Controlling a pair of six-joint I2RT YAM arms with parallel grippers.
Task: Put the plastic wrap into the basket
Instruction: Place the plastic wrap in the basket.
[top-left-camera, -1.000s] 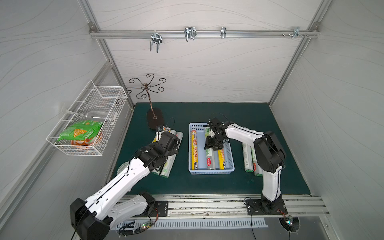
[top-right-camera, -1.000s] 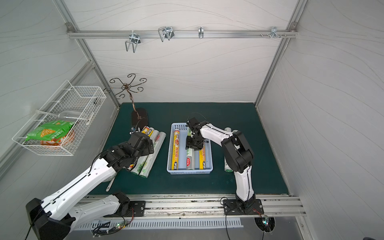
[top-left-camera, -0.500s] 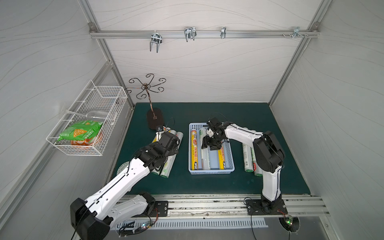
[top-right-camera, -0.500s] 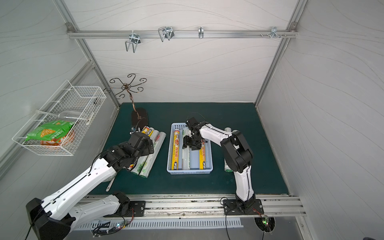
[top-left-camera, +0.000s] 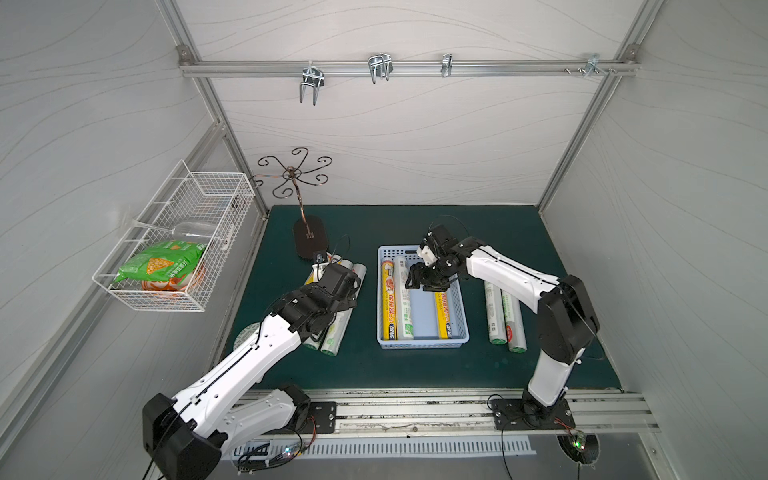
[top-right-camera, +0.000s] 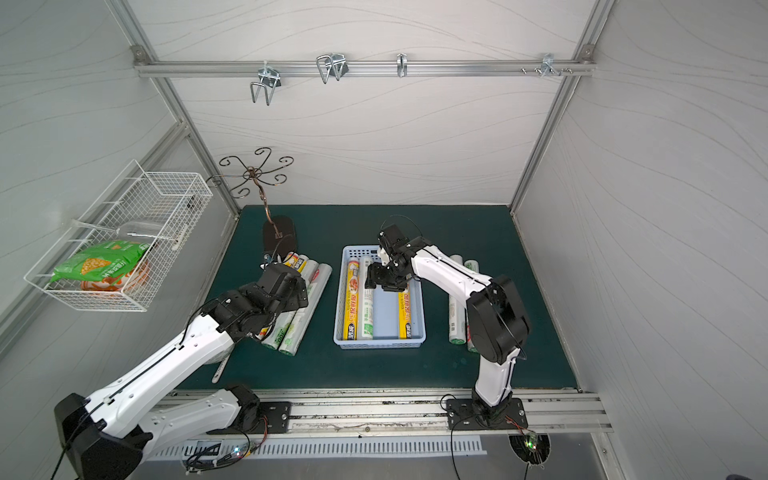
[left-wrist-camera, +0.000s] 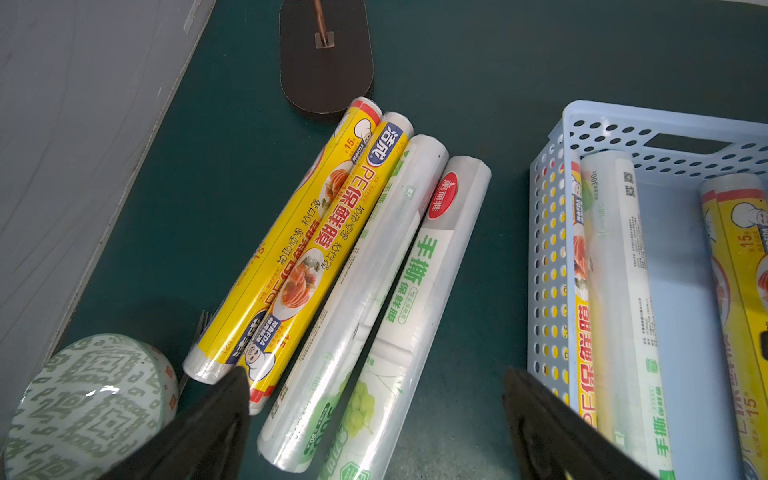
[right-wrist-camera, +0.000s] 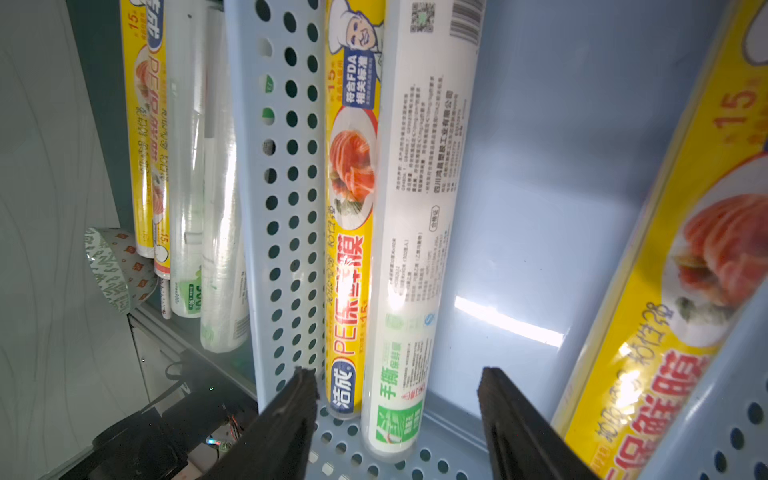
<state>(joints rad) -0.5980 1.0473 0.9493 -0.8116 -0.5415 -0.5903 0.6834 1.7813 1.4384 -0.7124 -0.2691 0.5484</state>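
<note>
Your right fingers (right-wrist-camera: 286, 424) apart, clamping nothing, over far end of basket (top-left-camera: 422, 343). Three plastic wrap rolls (top-left-camera: 402, 309) lie inside. Your left fingers (left-wrist-camera: 208, 424) wide apart, empty, above four rolls (left-wrist-camera: 374, 257) on counter (top-left-camera: 365, 365) left of basket. Right of basket, two more rolls (top-left-camera: 505, 316).

- White walls (top-left-camera: 415, 145) with soft wavy lines stand at the back and on both sides.
- A silver rail (top-left-camera: 498, 67) with metal hooks (top-left-camera: 378, 70) runs across the upper middle of the frame.
- The desk (top-left-camera: 415, 365) is dark green.
- A white wire basket (top-left-camera: 208, 195) hangs at the left, with a green bag (top-left-camera: 162, 264) inside.
- A curly metal stand (top-left-camera: 294, 176) is at the desk's back left corner.
</note>
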